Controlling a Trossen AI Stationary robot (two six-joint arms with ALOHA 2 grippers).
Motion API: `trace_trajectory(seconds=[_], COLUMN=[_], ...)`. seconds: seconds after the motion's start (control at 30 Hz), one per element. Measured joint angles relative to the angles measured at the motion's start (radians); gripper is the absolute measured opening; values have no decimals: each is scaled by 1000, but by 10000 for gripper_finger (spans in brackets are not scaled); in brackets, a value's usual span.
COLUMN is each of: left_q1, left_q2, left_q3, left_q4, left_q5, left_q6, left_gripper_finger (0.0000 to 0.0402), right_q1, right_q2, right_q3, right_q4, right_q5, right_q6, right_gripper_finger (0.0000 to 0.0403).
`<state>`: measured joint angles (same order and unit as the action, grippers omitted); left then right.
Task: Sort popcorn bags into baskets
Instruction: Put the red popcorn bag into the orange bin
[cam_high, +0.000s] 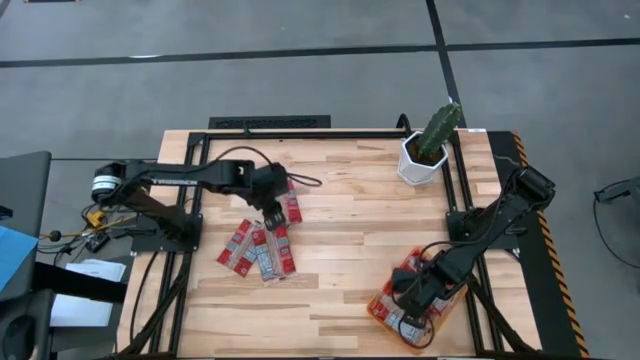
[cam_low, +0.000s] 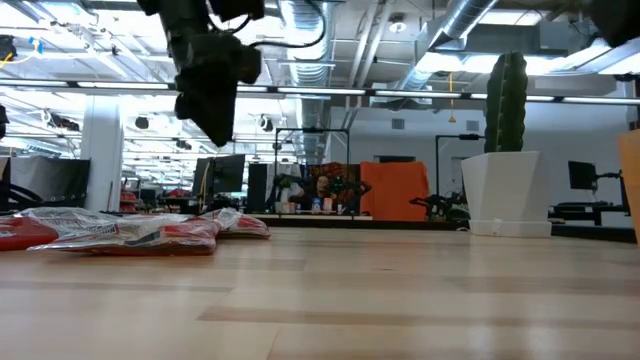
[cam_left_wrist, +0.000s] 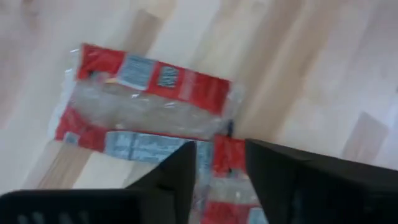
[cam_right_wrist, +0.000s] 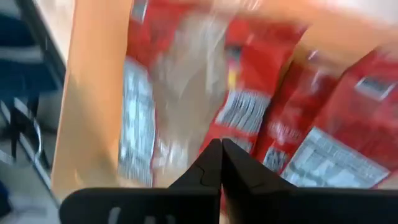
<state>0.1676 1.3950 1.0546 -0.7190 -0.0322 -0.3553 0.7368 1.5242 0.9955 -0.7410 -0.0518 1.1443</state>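
From above, the left claw (cam_high: 272, 217) hangs over a cluster of popcorn bags (cam_high: 258, 250) on the wooden surface (cam_high: 350, 260), left of centre. Its wrist view alone shows the fingers (cam_left_wrist: 177, 180) parted with nothing between them, above a bag (cam_left_wrist: 146, 99) lying flat. The low view shows that claw (cam_low: 212, 95) raised clear of the bags (cam_low: 130, 232). Farther right stands a potted cactus (cam_high: 430, 145). At the near right corner, the right claw (cam_high: 412, 297) sits over the orange basket (cam_high: 382, 312); its wrist view shows the fingers (cam_right_wrist: 211, 171) pressed together, empty, above bags (cam_right_wrist: 292, 124) inside the basket (cam_right_wrist: 93, 112).
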Motion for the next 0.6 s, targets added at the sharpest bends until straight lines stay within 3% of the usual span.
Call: trace_trajectory(seconds=[0.2,0.33,0.47,0.6], left_q1=[85,120,134,147], left_q2=[-48,-64,-68,-68], left_q3=[-175,-319,-431,-523], left_q4=[39,203,428,602], left_q5=[-15,-25,-26,-50], left_q6=[-171,-307,-436,-537], left_gripper_finger=[227,285,315,320], right_q1=[-9,-20,-38,-54], right_q2=[0,0,0,0], right_q3=[0,0,0,0], right_q4=[44,63,94,103], right_q5=[106,131,136,137], right_q6=[62,68,63,62], right_gripper_finger=[55,78,94,101])
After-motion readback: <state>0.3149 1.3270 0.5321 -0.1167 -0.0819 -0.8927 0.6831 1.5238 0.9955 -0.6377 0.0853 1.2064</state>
